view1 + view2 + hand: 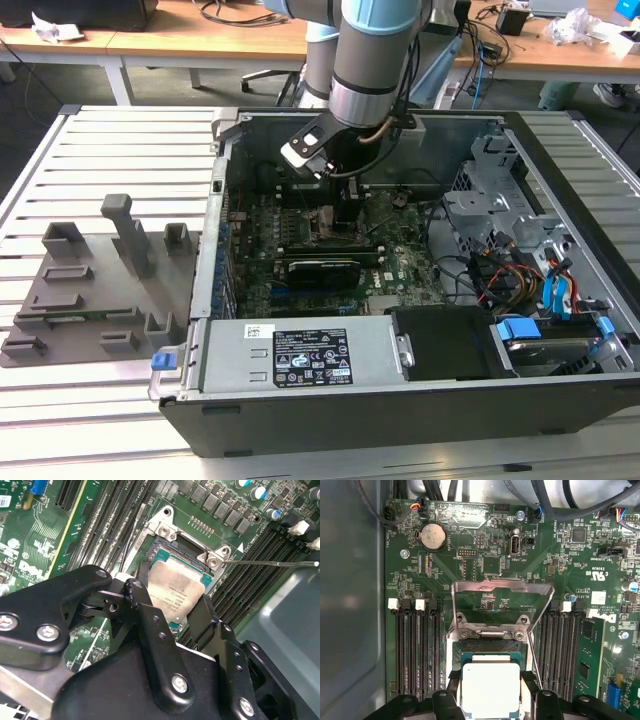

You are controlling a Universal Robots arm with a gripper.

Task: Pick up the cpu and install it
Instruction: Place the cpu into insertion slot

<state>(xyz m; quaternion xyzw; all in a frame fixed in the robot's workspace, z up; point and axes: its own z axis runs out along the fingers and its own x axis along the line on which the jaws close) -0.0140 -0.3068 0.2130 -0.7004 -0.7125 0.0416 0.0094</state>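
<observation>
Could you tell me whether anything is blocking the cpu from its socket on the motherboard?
Nothing visible does: the retention frame is swung up and open, and the cpu, held in the tool, is right over the socket.

cpu point(491, 692) in tool point(491, 696), over socket point(470, 645)

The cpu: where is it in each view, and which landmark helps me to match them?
Exterior view: its spot is under the tool, at the middle of the green motherboard.
Second wrist view: the cpu is at the socket, close to the tool.
First wrist view: the cpu is at the socket, before the raised metal lid.
Shared landmark: the black memory slots beside the socket, in both wrist views.
</observation>
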